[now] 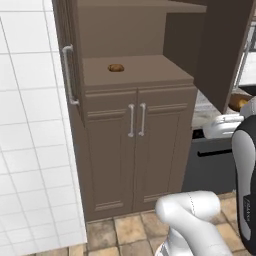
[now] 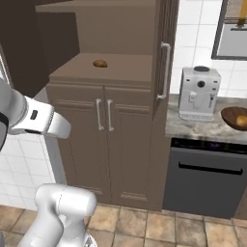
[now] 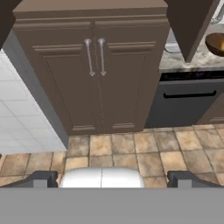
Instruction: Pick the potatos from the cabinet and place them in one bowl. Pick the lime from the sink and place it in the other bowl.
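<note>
Resting on the open cabinet (image 1: 70,60) shelf, a potato (image 1: 116,68) above tiled floor (image 3: 131,148).

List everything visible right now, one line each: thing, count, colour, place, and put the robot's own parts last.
small oval golden-brown potato: one, golden-brown, lying on the open cabinet shelf.
tall dark brown wooden cabinet: one, dark brown, doors swung open, grey bar handles.
low paired cabinet doors: two, brown, shut, below the shelf.
white coffee machine: one, white, on the counter right of the cabinet.
wide dark brown wooden bowl: one, dark brown, on the counter right of the coffee machine, something golden inside.
black dishwasher front: one, black, under the counter.
white robot arm: one, white, raised before the low doors.
gripper: one, dark tips, jaws open, empty, above the tiled floor.
</note>
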Available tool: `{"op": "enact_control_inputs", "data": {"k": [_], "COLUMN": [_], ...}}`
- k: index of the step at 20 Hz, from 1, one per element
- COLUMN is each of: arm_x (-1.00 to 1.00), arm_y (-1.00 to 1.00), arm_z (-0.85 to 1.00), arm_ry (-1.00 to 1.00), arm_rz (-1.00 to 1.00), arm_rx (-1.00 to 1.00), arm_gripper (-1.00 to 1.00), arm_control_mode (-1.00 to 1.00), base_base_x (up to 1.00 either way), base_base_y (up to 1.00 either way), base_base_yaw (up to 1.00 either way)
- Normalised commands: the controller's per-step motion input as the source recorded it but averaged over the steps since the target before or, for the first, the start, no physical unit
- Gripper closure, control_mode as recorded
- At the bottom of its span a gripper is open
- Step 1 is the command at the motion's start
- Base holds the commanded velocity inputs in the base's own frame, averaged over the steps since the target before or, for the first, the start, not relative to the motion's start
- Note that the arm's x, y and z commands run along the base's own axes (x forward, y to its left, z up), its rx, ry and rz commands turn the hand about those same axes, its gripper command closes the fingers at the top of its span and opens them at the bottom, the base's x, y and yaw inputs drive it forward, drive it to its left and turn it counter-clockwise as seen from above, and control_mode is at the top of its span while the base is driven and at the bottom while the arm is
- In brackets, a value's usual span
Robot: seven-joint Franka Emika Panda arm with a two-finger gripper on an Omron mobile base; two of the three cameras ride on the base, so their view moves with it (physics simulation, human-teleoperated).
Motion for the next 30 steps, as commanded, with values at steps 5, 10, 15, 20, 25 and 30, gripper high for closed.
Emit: {"op": "enact_control_inputs", "data": {"k": [5, 10, 15, 20, 25, 30], "arm_x": [0.0, 0.0, 0.0, 0.0, 0.0, 0.0], "arm_y": [0.0, 0.0, 0.0, 0.0, 0.0, 0.0], "arm_z": [0.0, 0.0, 0.0, 0.0, 0.0, 0.0], "arm_ry": [0.0, 0.0, 0.0, 0.0, 0.0, 0.0], "arm_rz": [0.0, 0.0, 0.0, 0.0, 0.0, 0.0], "arm_rx": [0.0, 0.0, 0.0, 0.0, 0.0, 0.0], "arm_gripper": [-1.0, -1.0, -1.0, -1.0, -1.0, -1.0], "arm_control_mode": [1.0, 1.0, 1.0, 1.0, 1.0, 1.0], "base_base_x": [0.07, 0.21, 0.3, 0.42, 0.51, 0.52], "base_base_y": [0.36, 0.08, 0.11, 0.25, 0.24, 0.2], "base_base_yaw": [0.0, 0.0, 0.0, 0.0, 0.0, 0.0]}}
